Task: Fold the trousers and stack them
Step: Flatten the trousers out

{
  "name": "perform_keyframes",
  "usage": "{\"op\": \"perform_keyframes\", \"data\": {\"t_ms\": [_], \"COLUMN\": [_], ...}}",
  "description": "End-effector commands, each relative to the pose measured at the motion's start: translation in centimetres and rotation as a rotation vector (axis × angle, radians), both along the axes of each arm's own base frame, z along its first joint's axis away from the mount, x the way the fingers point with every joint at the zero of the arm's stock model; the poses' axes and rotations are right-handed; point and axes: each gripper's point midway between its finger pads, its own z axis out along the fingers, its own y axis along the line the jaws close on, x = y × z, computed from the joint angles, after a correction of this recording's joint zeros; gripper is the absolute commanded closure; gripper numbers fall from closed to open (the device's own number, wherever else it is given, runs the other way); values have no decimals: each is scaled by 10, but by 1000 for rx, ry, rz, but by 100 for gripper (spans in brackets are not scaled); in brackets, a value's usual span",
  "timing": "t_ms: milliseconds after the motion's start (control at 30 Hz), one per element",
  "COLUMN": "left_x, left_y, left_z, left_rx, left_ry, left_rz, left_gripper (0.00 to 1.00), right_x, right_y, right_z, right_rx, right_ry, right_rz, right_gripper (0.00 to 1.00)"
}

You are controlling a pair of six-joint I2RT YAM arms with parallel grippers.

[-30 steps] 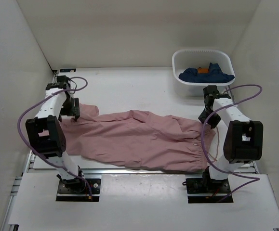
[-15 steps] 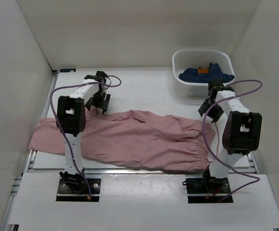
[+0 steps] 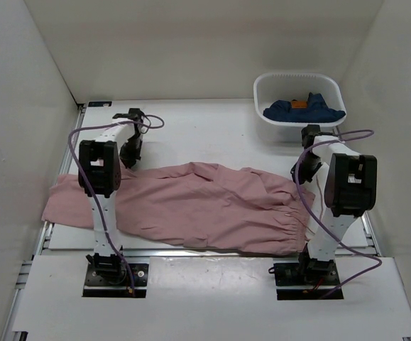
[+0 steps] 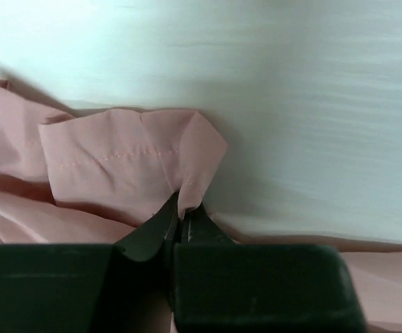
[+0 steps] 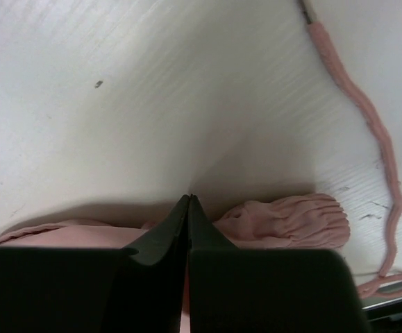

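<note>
Trousers (image 3: 205,206) are spread across the white table (image 3: 212,131), with the waistband toward the right arm. A fold of the hem is pinched between the closed jaws of the left gripper (image 4: 182,214). The right gripper (image 5: 189,202) is closed beside the gathered waistband; whether cloth is caught there cannot be told.

- The left arm (image 3: 99,169) stands upright from its base (elbow high), forearm reaching to the far side, wrist turned down.
- The left gripper (image 4: 182,211) has its jaws closed, pinching a fold of the trousers (image 4: 117,159).
- The right arm (image 3: 348,182) is likewise upright, wrist turned down.
- The right gripper (image 5: 189,201) has its jaws pressed together; any catch is unclear.
</note>
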Motion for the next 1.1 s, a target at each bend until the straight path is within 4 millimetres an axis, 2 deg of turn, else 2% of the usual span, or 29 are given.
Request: {"op": "perform_keyframes", "data": {"t_ms": [0,33,67,100,133,167,200,267,300,333,400,433,533,567,600,633,667,700,733,767,833,867,900,933,1000,1067], "left_x": [39,46,51,52,59,58,50,40,30,22,8,2,-13,-21,-27,-32,-43,-50,-54,-66,-76,-79,-87,-88,-90,-87], "left_y": [43,55,66,92,98,104,114,109,106,107,102,104,101,97,95,94,95,93,104,106,116,127,129,131,136,142], "left_z": [76,96,128,149,178,195,226,248,265,260,267,264,231,204,190,182,160,148,148,128,123,118,108,108,108,115], "left_rx": [-16,-24,-31,-21,-49,-68,-81,-118,-124,-130,-140,-152,-208,-226,-230,-232,-235,-239,-218,-197,-176,-160,-161,-168,-174,-168], "left_ry": [-257,-314,-395,-453,-532,-577,-650,-699,-737,-726,-740,-732,-659,-593,-555,-538,-484,-452,-470,-421,-431,-439,-414,-415,-418,-441], "left_rz": [113,138,162,215,224,233,249,235,226,233,226,233,244,251,258,261,279,285,312,328,359,388,405,413,430,440], "left_gripper": [86,86,86,86,86,86,86,86,86,86,86,86,86,86,86,86,86,86,86,86,85,81,78,66,59,43], "right_x": [-3,-7,-6,-4,-7,-7,-9,-9,-12,-11,-13,-13,-9,-3,0,1,2,2,6,11,14,17,20,20,25,27], "right_y": [-9,-16,-23,-30,-40,-46,-49,-60,-60,-62,-62,-62,-57,-40,-28,-16,-6,4,9,15,22,22,26,27,31,33], "right_z": [17,21,28,44,48,54,65,78,81,86,89,89,92,85,82,80,74,74,75,76,74,72,70,66,57,45], "right_rx": [1,-1,-18,-45,-58,-76,-95,-136,-139,-152,-155,-155,-125,-26,40,96,134,150,154,148,159,162,166,170,178,173], "right_ry": [-21,-30,-53,-100,-111,-128,-147,-170,-166,-170,-171,-171,-199,-213,-221,-218,-202,-202,-215,-233,-244,-246,-246,-236,-210,-174], "right_rz": [-22,-31,-45,-49,-75,-71,-52,-47,-27,-29,-18,-18,0,33,59,79,95,109,96,105,73,60,58,42,23,18], "right_gripper": [100,100,100,100,100,100,100,100,100,100,100,100,100,100,94,75,64,57,49,46,40,37,37,36,36,36]}}
